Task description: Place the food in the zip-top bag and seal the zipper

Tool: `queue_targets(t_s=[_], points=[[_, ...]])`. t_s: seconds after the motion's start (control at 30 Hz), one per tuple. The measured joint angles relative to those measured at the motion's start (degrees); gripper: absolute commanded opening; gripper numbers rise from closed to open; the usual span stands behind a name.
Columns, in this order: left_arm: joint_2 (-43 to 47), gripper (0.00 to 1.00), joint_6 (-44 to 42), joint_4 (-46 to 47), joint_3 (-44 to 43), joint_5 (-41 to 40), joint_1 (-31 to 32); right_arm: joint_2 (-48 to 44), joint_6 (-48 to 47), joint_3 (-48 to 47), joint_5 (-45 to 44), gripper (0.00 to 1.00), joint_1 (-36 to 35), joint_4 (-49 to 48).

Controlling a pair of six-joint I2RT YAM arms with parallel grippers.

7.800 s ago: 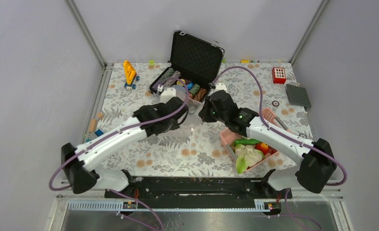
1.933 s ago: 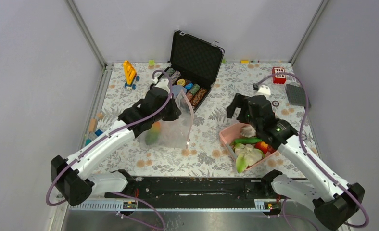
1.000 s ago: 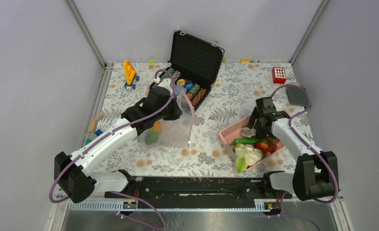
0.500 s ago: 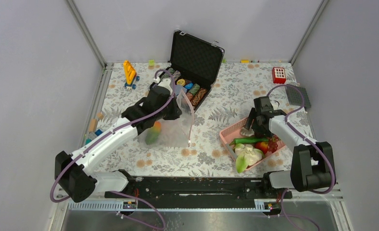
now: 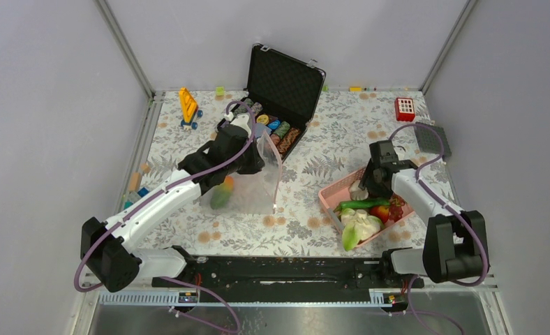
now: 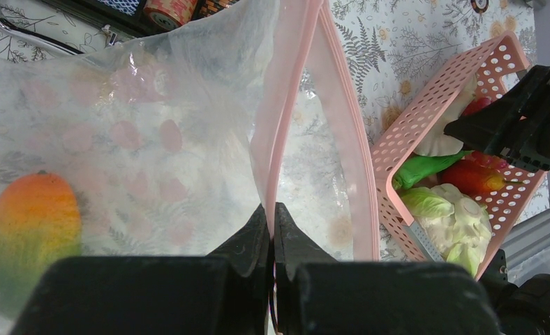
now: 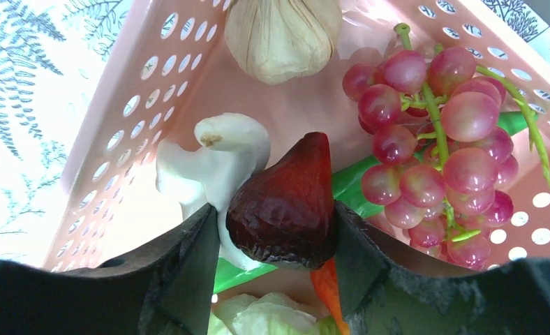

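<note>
My left gripper (image 6: 272, 206) is shut on the pink zipper (image 6: 290, 105) at the mouth of the clear zip-top bag (image 5: 248, 185) and holds it open and raised. An orange-green mango (image 6: 31, 230) lies inside the bag. Down in the pink basket (image 7: 153, 139), my right gripper (image 7: 276, 216) has its jaws against both sides of a dark red fruit (image 7: 286, 202). A white mushroom piece (image 7: 216, 150) presses against the left jaw. Pinkish-red grapes (image 7: 433, 118), a garlic bulb (image 7: 283, 35), a long green vegetable (image 5: 359, 204) and leafy pieces (image 5: 358, 227) fill the rest of the basket.
An open black case (image 5: 283, 77) with poker chips (image 5: 269, 125) stands just behind the bag. A yellow toy (image 5: 188, 105) is at the back left. A red block (image 5: 404, 109) and a grey plate (image 5: 433, 139) lie at the back right.
The right gripper has sunk into the basket and its jaws have narrowed onto the red fruit. The left arm holds the bag as before.
</note>
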State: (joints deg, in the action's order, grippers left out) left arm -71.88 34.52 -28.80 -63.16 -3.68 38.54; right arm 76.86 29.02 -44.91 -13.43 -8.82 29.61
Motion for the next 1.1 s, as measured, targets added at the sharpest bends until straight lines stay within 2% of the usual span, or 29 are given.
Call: queue_targets(t_s=[0.13, 0.23, 0.73, 0.97, 1.1], points=[[0.0, 0.0, 0.0, 0.0, 0.0, 0.04, 0.0, -2.47, 0.59, 0.22, -0.35, 0.43, 0.0, 0.57], [0.0, 0.0, 0.0, 0.0, 0.0, 0.04, 0.0, -4.46, 0.66, 0.22, -0.61, 0.4, 0.0, 1.46], [0.02, 0.0, 0.0, 0.15, 0.55, 0.04, -0.15, -22.49, -0.31, 0.22, -3.54, 0.36, 0.0, 5.46], [0.02, 0.0, 0.0, 0.17, 0.68, 0.07, -0.22, -30.32, -2.78, 0.22, -0.83, 0.34, 0.0, 5.66], [0.02, 0.0, 0.0, 0.2, 0.68, 0.15, -0.26, -33.62, -3.26, 0.57, -0.5, 0.36, 0.0, 5.73]])
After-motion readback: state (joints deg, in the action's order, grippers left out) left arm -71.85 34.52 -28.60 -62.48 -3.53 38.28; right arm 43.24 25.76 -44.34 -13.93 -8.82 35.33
